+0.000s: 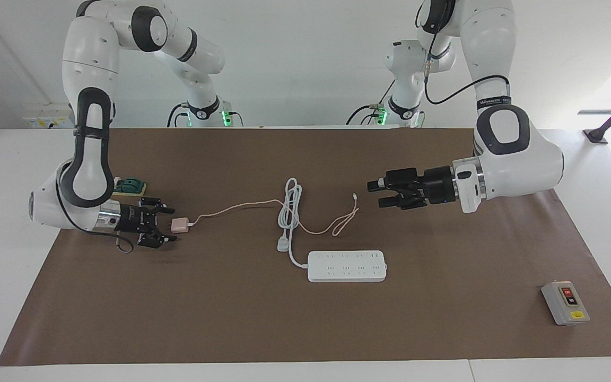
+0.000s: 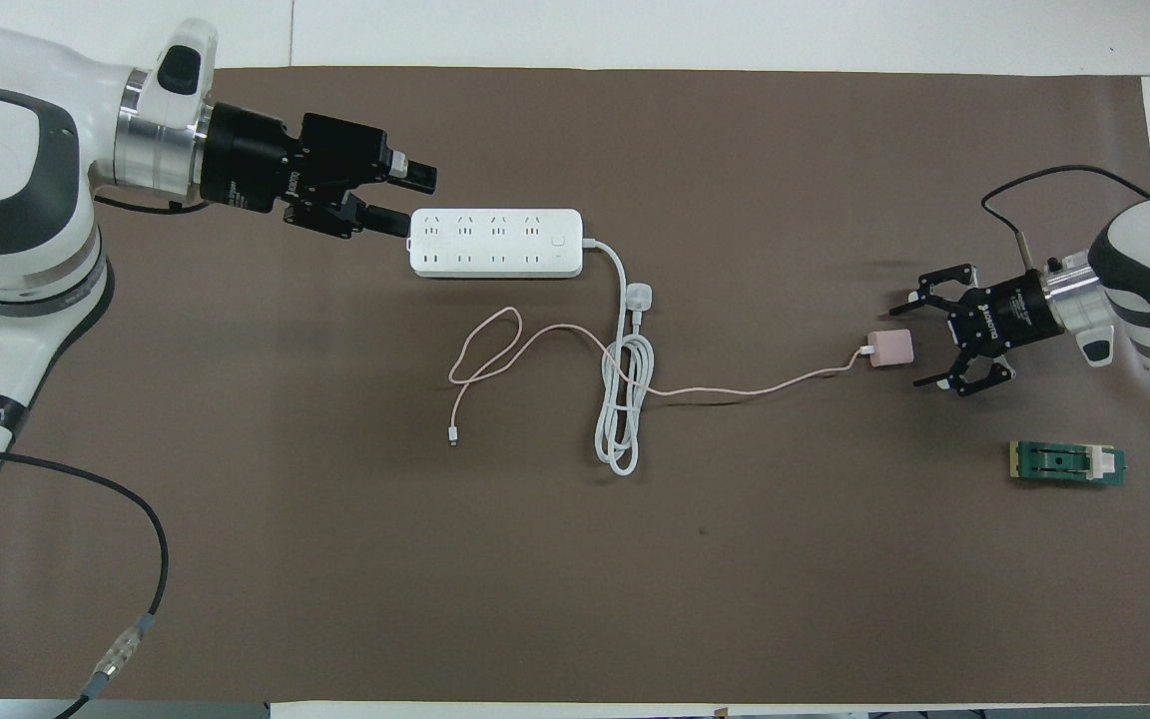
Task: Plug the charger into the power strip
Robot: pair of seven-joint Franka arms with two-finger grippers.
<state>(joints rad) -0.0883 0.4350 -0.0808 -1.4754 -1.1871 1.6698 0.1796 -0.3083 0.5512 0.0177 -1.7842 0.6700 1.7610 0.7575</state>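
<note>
The pale-pink charger (image 1: 180, 225) lies on the brown mat toward the right arm's end, and its thin pink cable (image 1: 242, 206) trails toward the middle. My right gripper (image 1: 172, 223) is low at the mat, open, with the charger (image 2: 892, 348) just at its fingertips, not gripped. The white power strip (image 1: 347, 266) lies flat mid-table, sockets up. My left gripper (image 1: 374, 194) is open and empty, held up in the air beside the end of the strip (image 2: 495, 243) that points toward the left arm; in the overhead view this gripper (image 2: 413, 200) meets that end.
The strip's thick white cord (image 1: 290, 204) lies coiled nearer the robots, ending in a white plug (image 1: 283, 245). The pink cable crosses it and loops (image 1: 340, 223). A grey box with red and black buttons (image 1: 565, 302) and a green part (image 2: 1067, 463) lie apart.
</note>
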